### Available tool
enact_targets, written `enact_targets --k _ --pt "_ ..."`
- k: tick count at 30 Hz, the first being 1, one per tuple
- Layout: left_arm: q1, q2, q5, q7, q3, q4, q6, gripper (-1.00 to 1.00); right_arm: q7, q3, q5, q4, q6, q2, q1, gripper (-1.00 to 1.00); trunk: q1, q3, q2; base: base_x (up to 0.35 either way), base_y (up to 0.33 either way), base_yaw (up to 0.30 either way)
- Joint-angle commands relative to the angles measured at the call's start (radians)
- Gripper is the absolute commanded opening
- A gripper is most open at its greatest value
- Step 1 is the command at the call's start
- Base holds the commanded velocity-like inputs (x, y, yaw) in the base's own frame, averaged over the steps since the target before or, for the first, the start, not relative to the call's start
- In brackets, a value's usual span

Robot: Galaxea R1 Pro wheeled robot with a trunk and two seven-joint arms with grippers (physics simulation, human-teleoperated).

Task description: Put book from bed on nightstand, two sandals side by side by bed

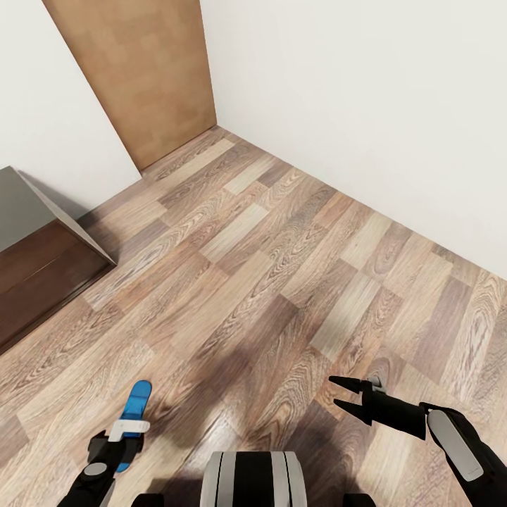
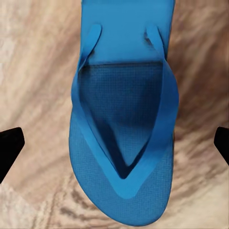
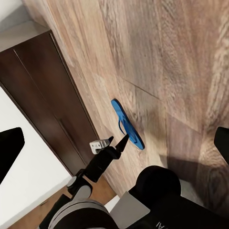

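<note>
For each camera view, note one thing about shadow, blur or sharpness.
Head view: a soft dark shadow lies on the floor ahead of the robot. Left wrist view: the sandal is crisp, the planks behind blurred. Right wrist view: the cabinet looks sharp.

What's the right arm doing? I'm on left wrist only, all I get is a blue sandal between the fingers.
Observer: The right gripper is open and empty, out over bare floor at the robot's right.
Operator: Anything close to the sandal?
Observer: A dark brown cabinet stands against the wall on the robot's left, apart from the sandal, with floor between them.
Operator: And further ahead?
Observer: A plain wooden door by the corner of the white walls.
</note>
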Motion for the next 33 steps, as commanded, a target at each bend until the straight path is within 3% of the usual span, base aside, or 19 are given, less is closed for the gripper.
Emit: enact_targets --k 1,5,19,33 --pt "0.000 0.000 -0.010 0.001 0.001 -0.002 0.000 1.00 0.006 -0.002 0.005 0.000 0.004 0.000 0.000 1.00 0.000 -0.001 0.000 0.000 0.000 0.000" --pt "0.000 0.000 -0.010 0.001 0.001 -0.002 -0.004 1.00 0.006 -0.002 0.005 0.000 0.004 0.000 -0.001 1.00 0.002 -0.016 -0.001 0.000 0.000 0.000" --pt "0.000 -0.001 -0.010 0.001 0.001 -0.002 -0.005 1.00 0.006 -0.002 0.005 0.000 0.004 0.000 0.000 1.00 0.002 -0.016 -0.001 0.000 0.000 0.000" --pt "0.000 -0.003 -0.010 0.002 0.001 -0.002 -0.005 1.00 0.006 -0.002 0.005 0.000 0.004 0.000 -0.001 1.00 0.007 -0.062 -0.004 0.000 0.000 0.000"
